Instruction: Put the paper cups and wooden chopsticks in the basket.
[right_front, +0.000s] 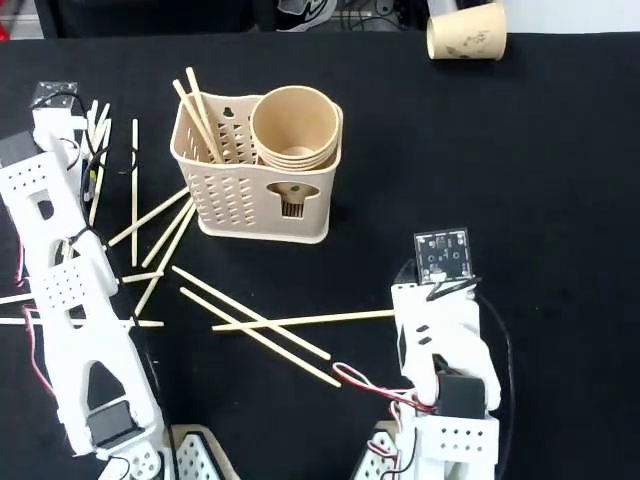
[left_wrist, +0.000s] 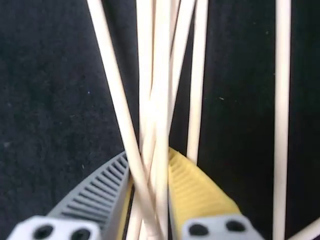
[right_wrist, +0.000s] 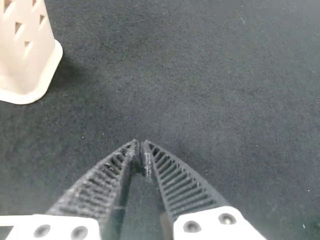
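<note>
A beige slotted basket (right_front: 250, 190) stands mid-table with stacked paper cups (right_front: 295, 125) and two wooden chopsticks (right_front: 200, 112) inside. Another paper cup (right_front: 466, 32) lies on its side at the far right edge. Several loose chopsticks (right_front: 270, 322) are scattered left of and in front of the basket. My left gripper (left_wrist: 149, 156) is shut on a bundle of several chopsticks (left_wrist: 155, 75), held at the far left of the table (right_front: 92, 135). My right gripper (right_wrist: 139, 146) is shut on nothing, low over bare cloth in front and to the right of the basket (right_wrist: 22, 50).
The table (right_front: 520, 180) is covered in black cloth. The right arm (right_front: 440, 340) stands at the near right, the left arm (right_front: 60, 290) along the left edge, with red cables by both bases. One chopstick tip reaches the right arm.
</note>
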